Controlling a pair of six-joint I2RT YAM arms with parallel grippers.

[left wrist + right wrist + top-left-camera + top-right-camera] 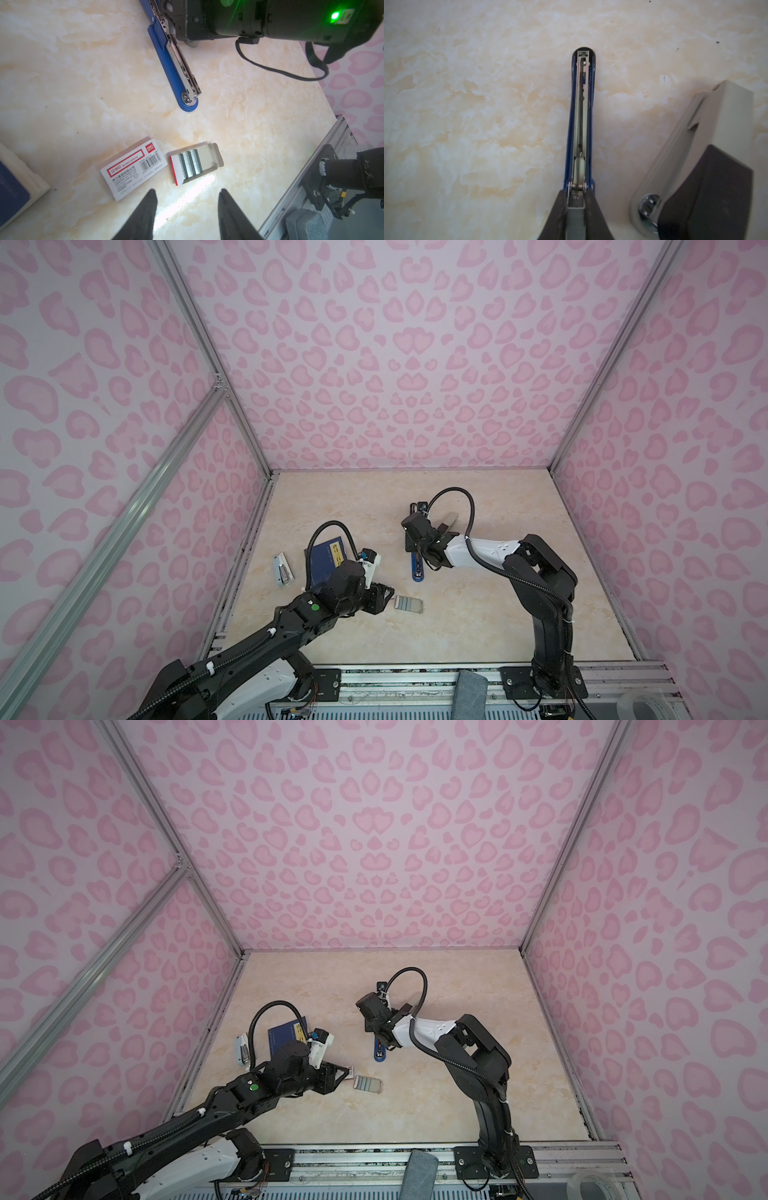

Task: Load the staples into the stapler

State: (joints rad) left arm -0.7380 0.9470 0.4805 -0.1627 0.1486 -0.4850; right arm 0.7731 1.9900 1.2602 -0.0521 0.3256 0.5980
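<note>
- The left pincer [188, 207] hangs low over the bench [478, 614], its two dark fingers spread apart with nothing between them.
- Just ahead of its fingertips lie the staples [190, 164]: three grey strips side by side in a small pale tray [209, 158] with a red edge. The tray lies flat on the bench, clear of the pincer; it shows in both top views [409, 605] [368, 1084].
- Beside the tray, almost touching it, lies a white box [133, 166] with a red-framed label and a barcode. It also lies ahead of the left pincer, off to one side.
- The right pincer [576, 209] is closed on the rear end of the blue stapler [581, 116], one finger on each side of the hinge.
- The stapler reaches straight out from that pincer along the bench, its metal rail and spring bared on top. Its rounded front end points toward the left pincer and the tray but lies well apart from both [417, 570].
- A dark blue booklet [328, 556] lies behind the left pincer, partly under that arm.
- Near the right pincer, to one side, rests a grey-and-black object [726, 116]; I cannot tell what it is.
</note>
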